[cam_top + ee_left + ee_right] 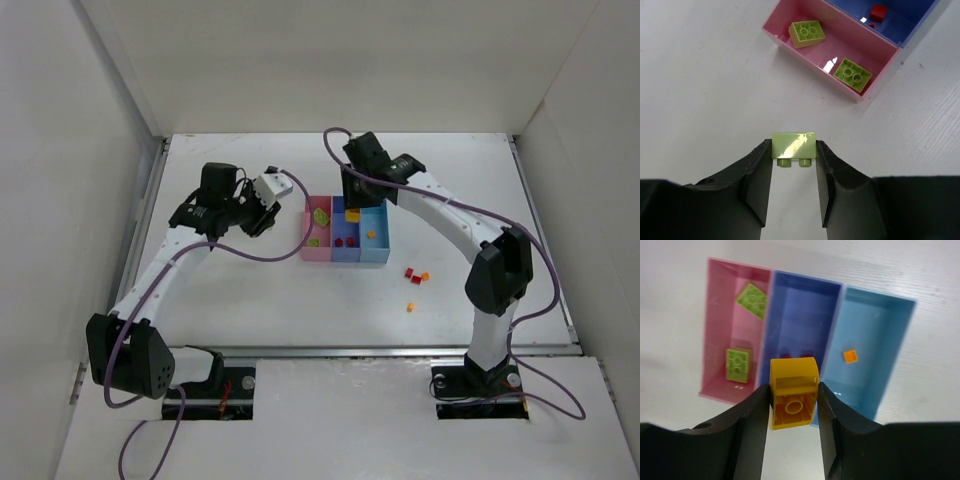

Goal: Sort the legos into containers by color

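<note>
My left gripper is shut on a yellow-green lego and holds it over the table, left of the pink bin. Two yellow-green legos lie in that bin. My right gripper is shut on a yellow lego above the far end of the blue-violet bin. Red legos lie in that bin, mostly hidden in the right wrist view. The light blue bin holds one orange lego. In the top view the three containers sit mid-table between the two grippers.
Loose legos lie on the table right of the bins: two red ones, an orange one and another orange one nearer the front. White walls enclose the table on three sides.
</note>
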